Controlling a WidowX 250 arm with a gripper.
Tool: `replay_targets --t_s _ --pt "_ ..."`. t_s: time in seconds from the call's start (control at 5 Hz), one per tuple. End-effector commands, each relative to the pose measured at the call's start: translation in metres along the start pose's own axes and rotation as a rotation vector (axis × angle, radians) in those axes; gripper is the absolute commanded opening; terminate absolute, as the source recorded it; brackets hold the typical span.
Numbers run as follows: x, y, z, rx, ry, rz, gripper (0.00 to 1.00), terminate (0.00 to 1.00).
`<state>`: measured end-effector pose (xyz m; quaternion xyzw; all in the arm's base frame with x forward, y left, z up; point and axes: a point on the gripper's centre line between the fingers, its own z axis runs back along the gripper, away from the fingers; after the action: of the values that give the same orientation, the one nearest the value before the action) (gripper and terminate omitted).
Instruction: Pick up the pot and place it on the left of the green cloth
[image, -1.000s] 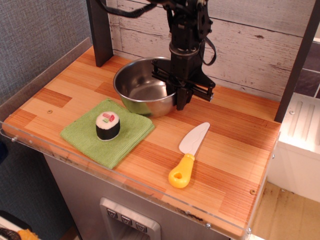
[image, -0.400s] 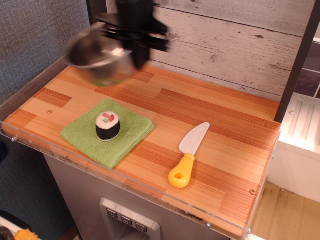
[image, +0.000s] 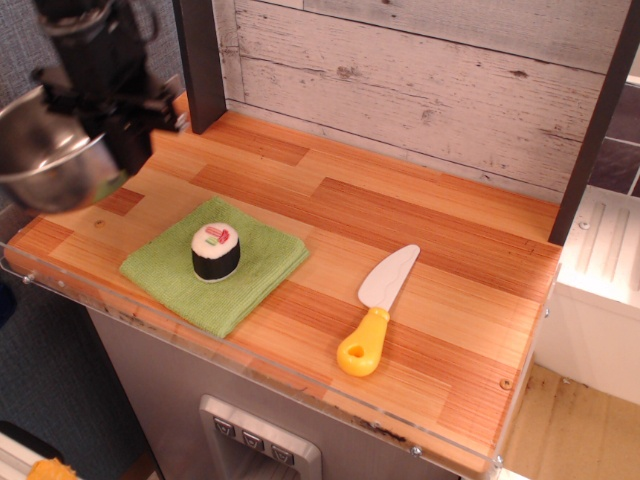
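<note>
stainless steel, thin-walled and smooth: the pot looks light, rigid and slippery, so its rolled rim is the sensible place to pinch. the tool grips that rim on the pot's right side, holding it in the air at the worktop left edge, left of the green cloth. a second ago it sat behind the cloth; since then it has swung left.

Shiny steel pot, textured woven green cloth, smooth wooden countertop, glossy plastic knife.
</note>
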<state>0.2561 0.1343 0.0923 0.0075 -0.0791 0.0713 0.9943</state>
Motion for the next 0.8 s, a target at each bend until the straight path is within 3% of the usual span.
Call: replay_targets --t_s 0.0,0.6 --pt "0.006 0.014 -0.014 0.046 -0.004 0.0 0.0 0.0" --pt "0.02 0.002 -0.044 0.087 0.05 -0.028 0.0 0.0"
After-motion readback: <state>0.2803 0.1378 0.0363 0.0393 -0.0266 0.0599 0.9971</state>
